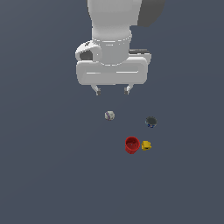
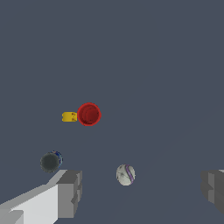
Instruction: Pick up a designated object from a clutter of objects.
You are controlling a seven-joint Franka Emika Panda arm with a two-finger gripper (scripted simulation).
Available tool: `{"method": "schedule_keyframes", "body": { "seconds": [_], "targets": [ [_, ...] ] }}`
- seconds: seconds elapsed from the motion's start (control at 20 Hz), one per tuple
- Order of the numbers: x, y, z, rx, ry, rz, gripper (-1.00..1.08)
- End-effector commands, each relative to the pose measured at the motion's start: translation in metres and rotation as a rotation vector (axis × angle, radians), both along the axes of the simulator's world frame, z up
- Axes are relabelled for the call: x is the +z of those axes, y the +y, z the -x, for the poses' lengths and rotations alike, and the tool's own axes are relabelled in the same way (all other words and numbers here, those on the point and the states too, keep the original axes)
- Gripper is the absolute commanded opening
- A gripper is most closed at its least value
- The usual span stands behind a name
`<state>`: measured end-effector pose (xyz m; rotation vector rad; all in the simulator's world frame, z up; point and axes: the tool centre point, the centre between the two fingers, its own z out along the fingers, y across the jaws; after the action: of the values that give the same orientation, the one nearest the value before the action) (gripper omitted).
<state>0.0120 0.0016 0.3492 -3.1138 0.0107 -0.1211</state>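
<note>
The designated object [image 1: 151,122] is a tiny dark roundish thing with a blue bit; it lies on the grey floor toward the exterior view's right, also seen as the dark object [image 2: 50,161] in the wrist view. My gripper [image 1: 113,91] hangs open above the floor, up and to the exterior view's left of it, holding nothing. The wrist view shows the gripper [image 2: 140,190] with its two grey fingers [image 2: 70,192] spread wide, the dark object lying just outside one of them. The rest of the clutter lies nearby.
A whitish ball [image 1: 110,115] sits almost under the gripper, between the fingers as the ball [image 2: 126,174] in the wrist view. A red cup [image 1: 132,145] and a small yellow thing [image 1: 146,145] touch each other nearer the camera; red cup [image 2: 89,114], yellow thing [image 2: 69,117].
</note>
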Motion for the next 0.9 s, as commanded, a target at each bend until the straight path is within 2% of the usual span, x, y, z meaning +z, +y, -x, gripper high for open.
{"method": "schedule_keyframes", "body": {
  "seconds": [0.0,0.45,0.85],
  "targets": [
    [0.000,0.000,0.000,0.000,0.000,0.000,1.00],
    [0.020,0.004,-0.005,0.013,-0.040,0.011,1.00],
    [0.012,0.010,-0.007,0.028,-0.037,0.015,1.00]
  ]
}}
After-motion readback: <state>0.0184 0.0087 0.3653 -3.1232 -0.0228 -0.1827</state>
